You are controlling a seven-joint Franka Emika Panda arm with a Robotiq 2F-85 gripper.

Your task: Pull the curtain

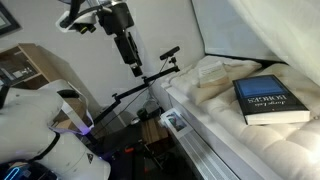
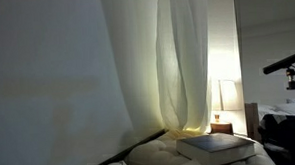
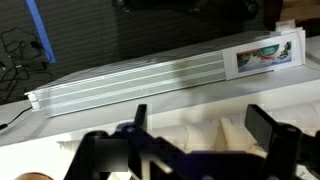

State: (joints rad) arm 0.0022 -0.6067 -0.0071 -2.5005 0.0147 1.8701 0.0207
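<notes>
The curtain (image 2: pixel 183 61) hangs in soft cream folds behind the quilted bench (image 1: pixel 215 95), well apart from the gripper (image 3: pixel 200 128), whose jaws stand wide open with nothing held. A blue book (image 1: pixel 272 100) lies on the bench. Its white cover writing shows the name Borges, but the colourful label (image 3: pixel 265 55) on the metal rail (image 3: pixel 130 80) is too small to read.
</notes>
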